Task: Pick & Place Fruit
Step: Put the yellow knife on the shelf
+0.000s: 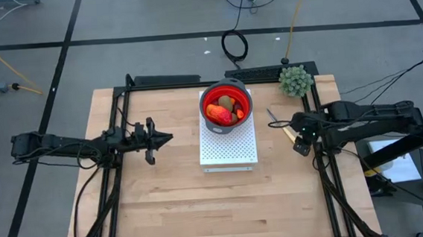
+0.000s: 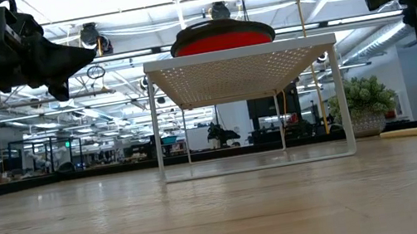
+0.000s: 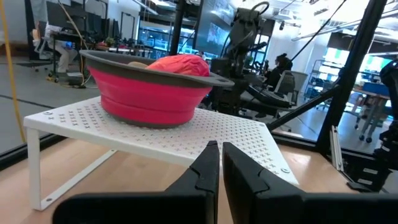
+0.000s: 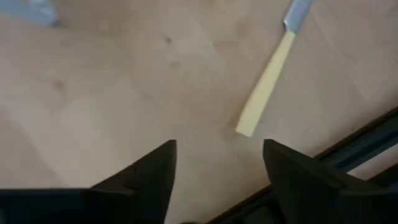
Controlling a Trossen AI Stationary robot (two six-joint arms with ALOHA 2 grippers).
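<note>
Fruit (image 1: 222, 110) lies in a red bowl with a grey rim (image 1: 226, 106), which stands on a white perforated rack (image 1: 228, 147) at the table's middle. A red-orange piece (image 3: 180, 63) shows above the rim in the left wrist view. My left gripper (image 1: 164, 139) is shut with nothing in it. It points level toward the rack from the table's left and stays short of it. My right gripper (image 4: 217, 162) hangs open right of the rack, pointing down at bare wood beside a yellow-handled knife (image 4: 264, 87). It holds nothing.
A green spiky ball plant (image 1: 296, 80) stands at the table's far right corner. The knife (image 1: 285, 128) lies between the rack and my right arm. Black frame rails (image 1: 114, 110) run along the left and right table edges. The near half of the table is bare wood.
</note>
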